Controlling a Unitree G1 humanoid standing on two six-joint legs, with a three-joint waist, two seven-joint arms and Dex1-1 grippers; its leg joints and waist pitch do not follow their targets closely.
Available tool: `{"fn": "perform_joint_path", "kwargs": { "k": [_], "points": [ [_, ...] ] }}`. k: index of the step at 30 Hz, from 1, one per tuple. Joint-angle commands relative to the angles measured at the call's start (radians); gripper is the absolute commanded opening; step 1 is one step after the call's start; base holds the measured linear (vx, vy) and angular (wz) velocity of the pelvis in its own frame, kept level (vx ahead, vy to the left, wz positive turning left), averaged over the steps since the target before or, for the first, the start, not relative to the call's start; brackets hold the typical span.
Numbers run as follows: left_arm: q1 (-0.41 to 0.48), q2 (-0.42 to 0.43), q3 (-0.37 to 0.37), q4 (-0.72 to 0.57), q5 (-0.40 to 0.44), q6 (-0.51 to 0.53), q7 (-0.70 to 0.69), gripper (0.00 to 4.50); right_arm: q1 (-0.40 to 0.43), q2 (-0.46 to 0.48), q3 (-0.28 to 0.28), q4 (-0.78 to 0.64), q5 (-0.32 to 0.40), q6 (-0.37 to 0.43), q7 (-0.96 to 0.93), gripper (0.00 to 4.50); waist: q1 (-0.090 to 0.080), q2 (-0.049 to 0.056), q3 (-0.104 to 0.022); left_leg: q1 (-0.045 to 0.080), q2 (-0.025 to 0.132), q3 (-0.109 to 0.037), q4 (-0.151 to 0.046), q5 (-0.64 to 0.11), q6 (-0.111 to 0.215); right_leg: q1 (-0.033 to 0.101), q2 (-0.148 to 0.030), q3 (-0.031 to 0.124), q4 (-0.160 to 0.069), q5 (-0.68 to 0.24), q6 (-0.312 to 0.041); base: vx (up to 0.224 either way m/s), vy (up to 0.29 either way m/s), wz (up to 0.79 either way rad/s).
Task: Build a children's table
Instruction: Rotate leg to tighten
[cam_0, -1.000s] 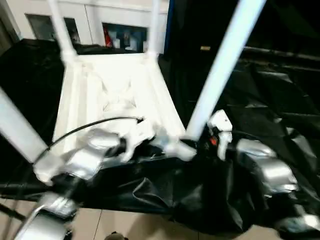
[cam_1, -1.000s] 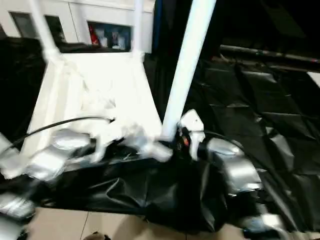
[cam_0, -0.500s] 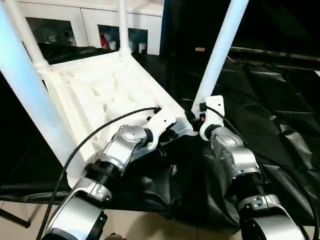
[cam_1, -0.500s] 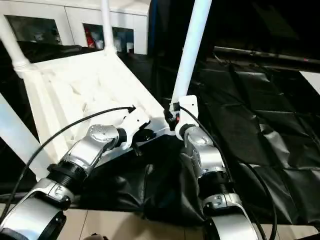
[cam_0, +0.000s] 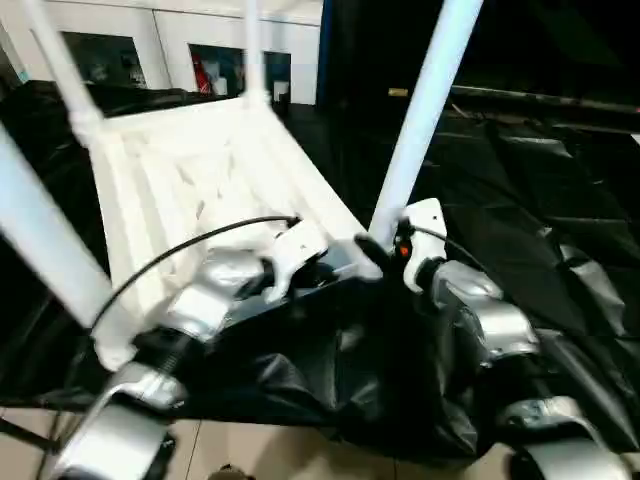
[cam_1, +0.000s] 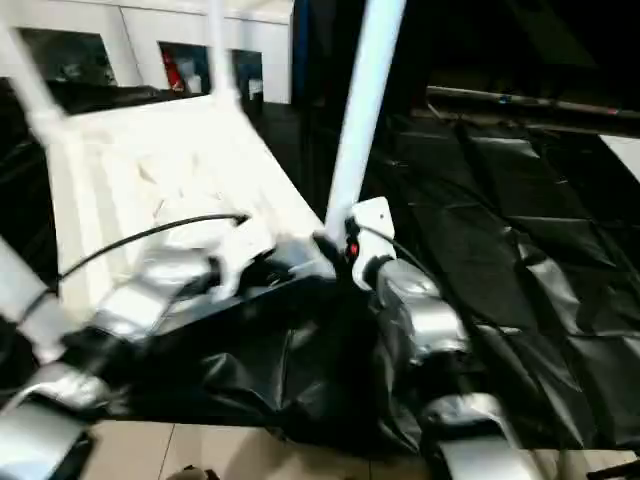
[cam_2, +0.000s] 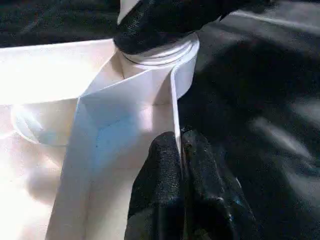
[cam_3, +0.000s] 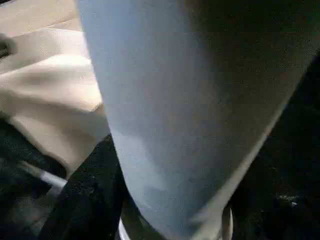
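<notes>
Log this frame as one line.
stage: legs fitted, tabletop upside down | left tool: pinching tabletop rim | right tool: around near leg at its socket

The tabletop (cam_0: 210, 180) lies upside down on a sheet (cam_0: 520, 200) that spreads to the right and near side. Four legs stand up from its corners: one near right (cam_0: 420, 110), one near left (cam_0: 40, 240), and two at the far corners (cam_0: 62, 60) (cam_0: 252, 50). The left gripper (cam_2: 181, 150) sits on the near rim, just left of the near right leg. The right gripper (cam_0: 385, 250) is at that leg's foot. A cabinet (cam_0: 180, 50) stands behind the tabletop.
</notes>
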Motion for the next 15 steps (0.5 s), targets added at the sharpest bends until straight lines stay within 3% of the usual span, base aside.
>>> {"fn": "perform_joint_path", "kwargs": {
  "k": [1, 8, 12, 15],
  "points": [
    [0.032, 0.009, -0.011, -0.026, -0.048, -0.018, -0.065, 0.0, 0.022, -0.055, 0.021, -0.037, 0.0, 0.019, 0.093, 2.8, 0.0, -0.002, -0.053, 0.013, 0.018, 0.005, -0.053, -0.151, 0.036, 0.041, -0.056, 0.025, -0.059, 0.024, -0.21, 0.0, 0.0, 0.0],
    [0.076, 0.046, -0.002, -0.099, -0.084, 0.006, -0.144, 0.0, 0.064, -0.145, 0.083, -0.11, 0.009, 0.027, 0.263, 2.8, 0.003, -0.005, -0.056, 0.01, 0.017, 0.007, -0.047, -0.121, 0.066, 0.043, -0.057, 0.025, -0.053, 0.064, -0.226, 0.0, 0.0, 0.0],
    [0.086, 0.053, -0.003, -0.11, -0.087, 0.009, -0.152, 0.0, 0.066, -0.142, 0.074, -0.125, 0.035, 0.036, 0.293, 2.8, 0.004, -0.005, -0.056, 0.011, 0.018, 0.008, -0.047, -0.131, 0.062, 0.041, -0.059, 0.025, -0.056, 0.032, -0.228, 0.0, 0.0, 0.0],
    [0.087, 0.054, -0.004, -0.113, -0.089, 0.013, -0.156, 0.0, 0.067, -0.137, 0.07, -0.133, 0.048, 0.051, 0.31, 2.45, 0.004, -0.004, -0.058, 0.012, 0.018, 0.008, -0.045, -0.12, 0.063, 0.042, -0.057, 0.025, -0.052, 0.046, -0.234, 0.0, 0.0, 0.0]
  ]
}}
